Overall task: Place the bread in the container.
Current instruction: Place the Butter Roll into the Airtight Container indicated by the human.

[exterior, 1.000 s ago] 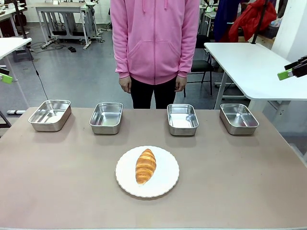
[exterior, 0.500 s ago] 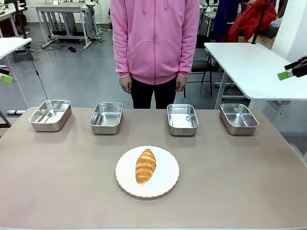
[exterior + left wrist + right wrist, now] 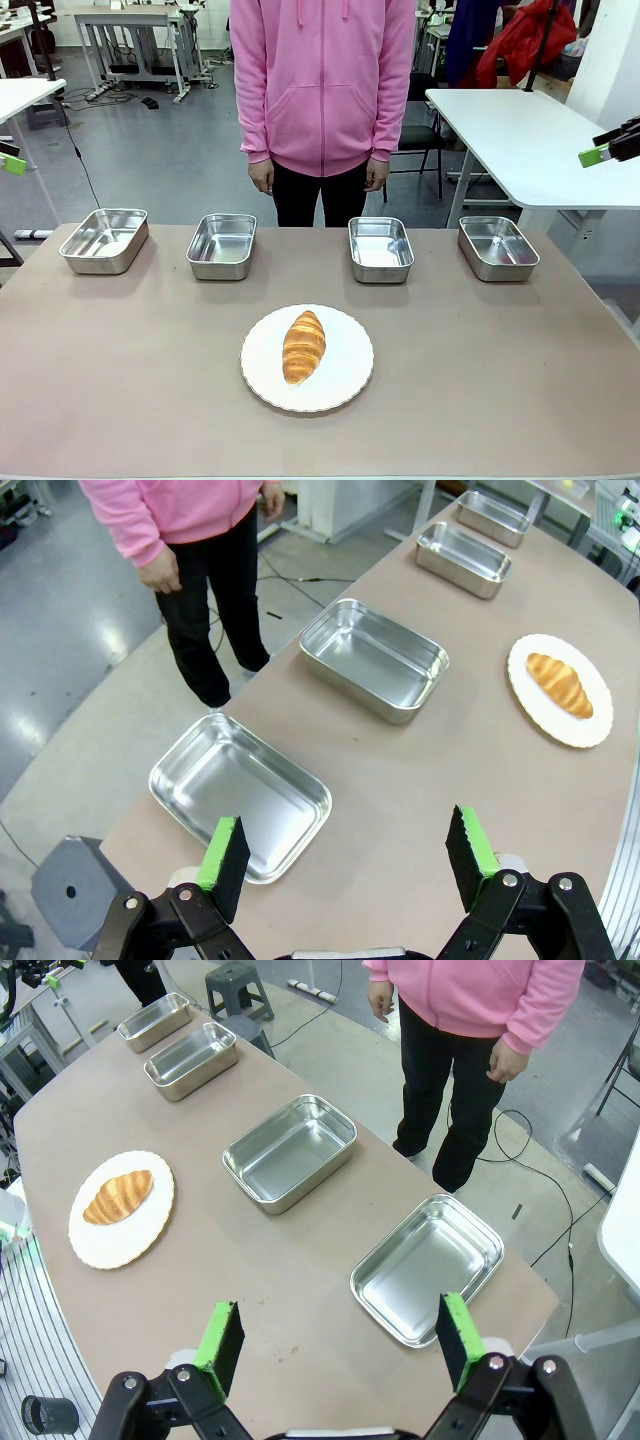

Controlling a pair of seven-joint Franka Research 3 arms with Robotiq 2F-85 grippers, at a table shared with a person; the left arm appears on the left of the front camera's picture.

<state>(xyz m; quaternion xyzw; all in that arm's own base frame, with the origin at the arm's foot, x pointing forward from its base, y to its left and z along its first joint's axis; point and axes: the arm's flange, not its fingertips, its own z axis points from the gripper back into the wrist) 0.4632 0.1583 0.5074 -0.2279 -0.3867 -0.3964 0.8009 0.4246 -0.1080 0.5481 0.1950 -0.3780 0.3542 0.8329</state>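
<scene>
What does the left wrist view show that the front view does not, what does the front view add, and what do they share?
Left wrist view: the left gripper close up, jaws open, and a grey stool by the table's end. Front view: a red garment hung up in the background. Both: the croissant on its white plate, four steel pans in a row, and a person in a pink hoodie.

From the robot's side, the front camera looks across the table at the standing person. Each wrist camera looks down obliquely from high above one table end; all three share the plate and four pans.
</scene>
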